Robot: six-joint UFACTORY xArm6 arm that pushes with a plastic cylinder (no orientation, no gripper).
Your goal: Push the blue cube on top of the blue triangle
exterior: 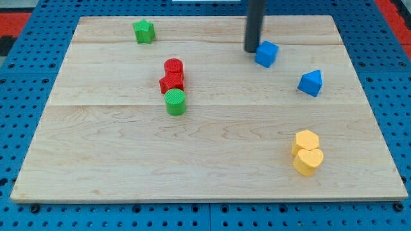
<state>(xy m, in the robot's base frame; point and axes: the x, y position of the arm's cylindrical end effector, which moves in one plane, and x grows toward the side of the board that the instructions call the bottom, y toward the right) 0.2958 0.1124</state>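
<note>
Tip (251,51) sitting just beside blue cube (266,54), at its 9 o'clock, holding nothing; blue triangle (311,83) lying apart at cube's 4 o'clock.

Single raised view, angled down over board (205,154)

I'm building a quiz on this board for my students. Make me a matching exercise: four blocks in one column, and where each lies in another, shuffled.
Blocks:
1. blue cube
2. green star
3. yellow heart
4. green cylinder

Places:
A. touching the red blocks, on their bottom side
B. the view's top left corner
C. right beside my tip, on its right
D. the view's bottom right, against the yellow hexagon

Pairs: 1-C, 2-B, 3-D, 4-A
</note>
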